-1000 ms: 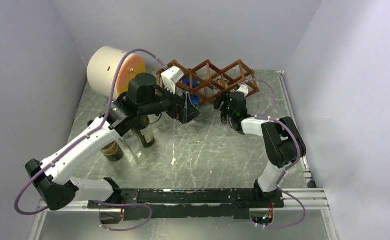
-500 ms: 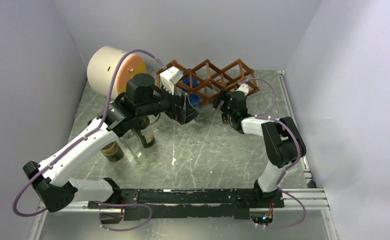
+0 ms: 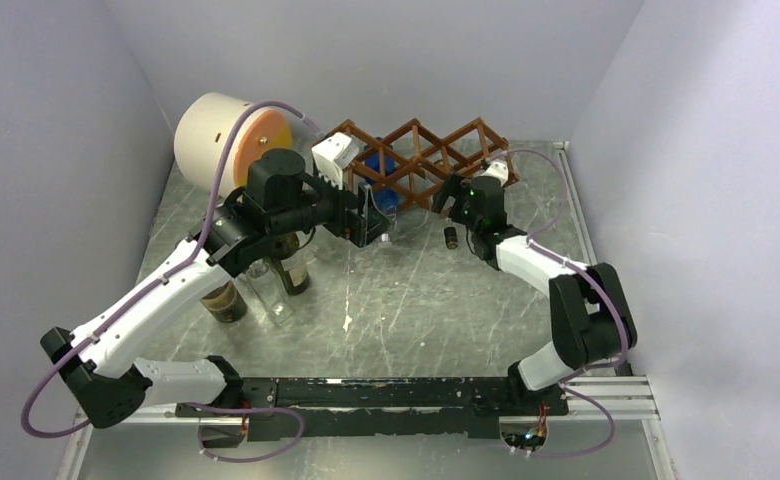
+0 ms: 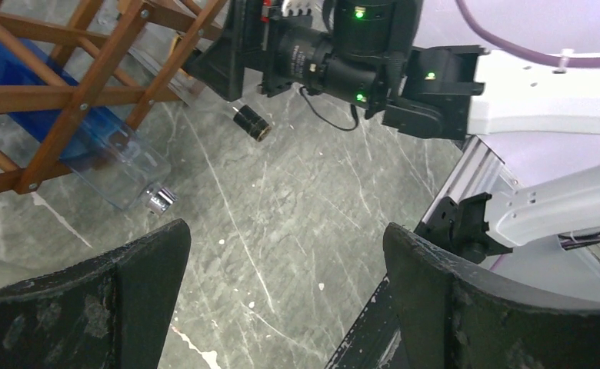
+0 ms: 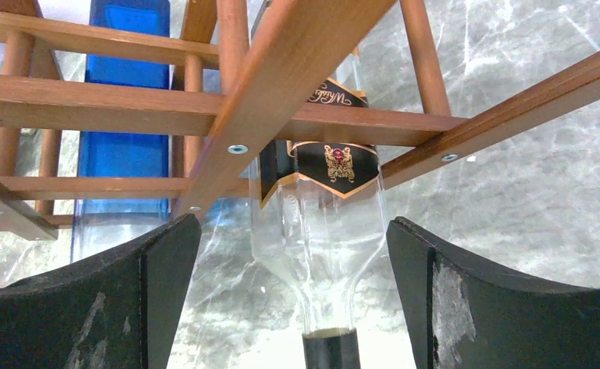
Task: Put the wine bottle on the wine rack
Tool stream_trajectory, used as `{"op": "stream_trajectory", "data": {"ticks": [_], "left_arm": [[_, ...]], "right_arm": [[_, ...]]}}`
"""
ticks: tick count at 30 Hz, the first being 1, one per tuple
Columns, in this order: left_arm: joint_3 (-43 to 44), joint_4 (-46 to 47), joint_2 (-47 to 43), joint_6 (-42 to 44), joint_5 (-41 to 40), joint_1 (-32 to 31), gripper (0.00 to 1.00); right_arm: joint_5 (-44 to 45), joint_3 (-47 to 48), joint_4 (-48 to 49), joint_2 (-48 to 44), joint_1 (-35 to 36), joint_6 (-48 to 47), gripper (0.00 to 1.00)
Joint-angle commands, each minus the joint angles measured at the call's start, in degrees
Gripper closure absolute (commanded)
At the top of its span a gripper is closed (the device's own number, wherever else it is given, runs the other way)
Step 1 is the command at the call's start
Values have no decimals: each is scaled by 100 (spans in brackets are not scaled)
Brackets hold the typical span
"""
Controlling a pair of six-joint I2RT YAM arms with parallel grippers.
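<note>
Since a second ago the right arm's elbow has swung outward. Right gripper [image 5: 289, 231]: jaws spread wide, released. Wine bottle [image 5: 324, 231] lies in a wine rack [image 5: 205, 108] cell, neck protruding (blue bottle [image 5: 124, 115] alongside). Left gripper [image 4: 285, 238]: jaws open, empty. Placement looks complete.

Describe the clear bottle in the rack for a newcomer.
At the back of the table stands the wooden wine rack. The clear bottle lies in a cell beside the blue bottle. Only it carries a black-and-gold label and dark cap.
</note>
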Motion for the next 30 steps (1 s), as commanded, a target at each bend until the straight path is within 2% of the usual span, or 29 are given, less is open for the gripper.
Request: {"op": "stream_trajectory", "data": {"ticks": [1,8,12,24,27,30], "left_arm": [[176,-11,-215,123,-466,13,1],[194,-26,-296,155,-672,10,1],[185,-28,-277,144,-680,11,1],[219,-69,-223,139,-699,15,1],[241,-112,-219,141,-736,9,1],[231,-124,-218,141,-756,14,1]], "right_arm": [[307,328,-1304,-381,4,-100,4],[138,343,-2503,-562,5,-154,7],[-95,247,-2565,-464,2,-186,14],[-463,623,-2427,155,2,-672,65],[-483,632,-2277,163,9,-743,71],[-458,704,-2254,224,7,-744,73]]}}
